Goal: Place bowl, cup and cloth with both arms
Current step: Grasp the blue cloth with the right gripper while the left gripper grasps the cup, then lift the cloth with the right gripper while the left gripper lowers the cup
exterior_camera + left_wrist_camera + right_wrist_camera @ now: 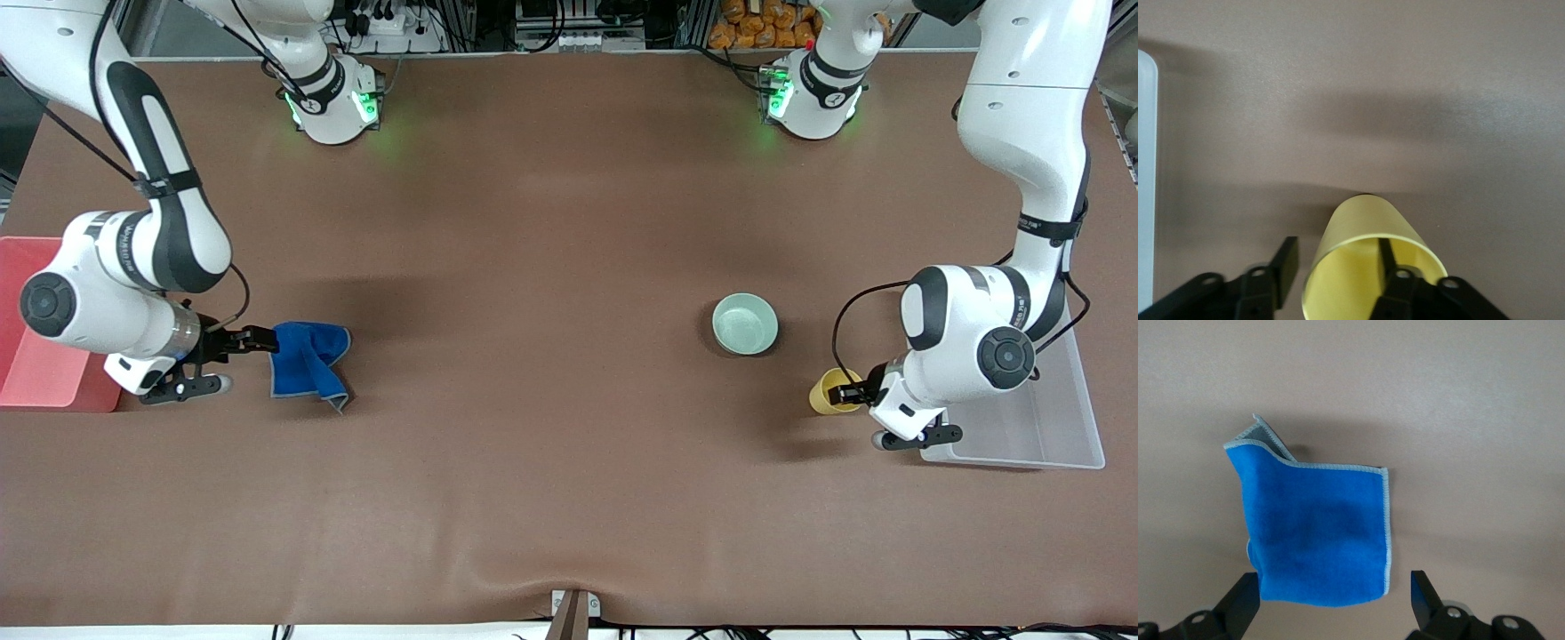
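The blue cloth (308,360) lies crumpled on the table near the right arm's end, one corner folded over; it also shows in the right wrist view (1318,533). My right gripper (260,340) is above the cloth's edge and open, its fingers either side of the cloth's near edge (1333,597). The yellow cup (829,391) is at the left arm's end, upright with its mouth toward my left gripper (848,393). That gripper (1337,250) is open: one finger (1386,257) is inside the cup (1361,220), the other (1288,257) outside, clear of the wall. The mint-green bowl (745,324) stands upright beside the cup.
A pink bin (31,356) sits at the table edge by the right gripper. A clear plastic bin (1058,436) sits under the left arm's wrist, and its rim shows in the left wrist view (1145,167). A brown mat (551,267) covers the table.
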Robot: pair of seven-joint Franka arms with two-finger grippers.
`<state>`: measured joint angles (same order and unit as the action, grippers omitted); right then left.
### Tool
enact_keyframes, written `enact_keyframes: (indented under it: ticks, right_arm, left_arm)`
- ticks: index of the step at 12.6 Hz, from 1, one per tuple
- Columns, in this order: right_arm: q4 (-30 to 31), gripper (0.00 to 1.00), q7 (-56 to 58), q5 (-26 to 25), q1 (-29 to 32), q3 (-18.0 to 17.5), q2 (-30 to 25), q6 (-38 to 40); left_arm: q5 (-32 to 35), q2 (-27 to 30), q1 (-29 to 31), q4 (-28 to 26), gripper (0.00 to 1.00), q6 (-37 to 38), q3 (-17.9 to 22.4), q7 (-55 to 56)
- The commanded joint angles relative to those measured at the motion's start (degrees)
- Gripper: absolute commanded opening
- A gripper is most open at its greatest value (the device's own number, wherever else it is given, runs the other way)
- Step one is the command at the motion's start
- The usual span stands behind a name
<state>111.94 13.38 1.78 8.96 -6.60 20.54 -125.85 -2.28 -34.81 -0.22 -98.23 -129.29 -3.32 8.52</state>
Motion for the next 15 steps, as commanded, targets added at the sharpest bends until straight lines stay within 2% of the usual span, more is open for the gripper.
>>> enact_keyframes:
  ticks: [1,3,6,7,9,11,15]
  right_arm:
    - [4.25,1.00,0.77,2.69,-0.08,-0.17,-2.96,-2.38]
    - [4.42,1.00,0.86,5.42,-1.04,-0.08,-2.87,-2.47]
    - [7.84,1.00,0.86,5.52,-1.57,-0.17,-2.96,-7.46]
    - [8.90,1.00,0.86,6.04,-2.10,-0.17,-2.96,-9.05]
    - [8.99,1.00,0.86,6.31,-2.81,-0.17,-2.96,-9.06]
    - [9.96,1.00,0.86,6.31,-2.81,-0.17,-2.78,-9.33]
    - [11.54,1.00,0.86,6.40,-3.24,-0.17,-2.43,-10.99]
  left_arm:
    - [0.53,0.80,0.04,-0.91,0.00,-0.79,0.25,0.10]
    - [0.53,1.15,0.21,-0.30,0.00,-0.53,0.25,0.36]
    - [0.44,3.51,0.83,0.58,0.00,0.00,0.51,0.27]
    - [0.09,4.57,1.44,2.24,0.00,2.79,0.60,0.19]
    - [0.61,4.67,2.76,9.42,0.00,12.43,0.77,-0.34]
    - [0.61,5.01,2.94,12.79,0.00,16.69,3.22,-3.84]
    - [-0.44,5.63,3.91,16.05,0.00,21.62,9.81,-15.09]
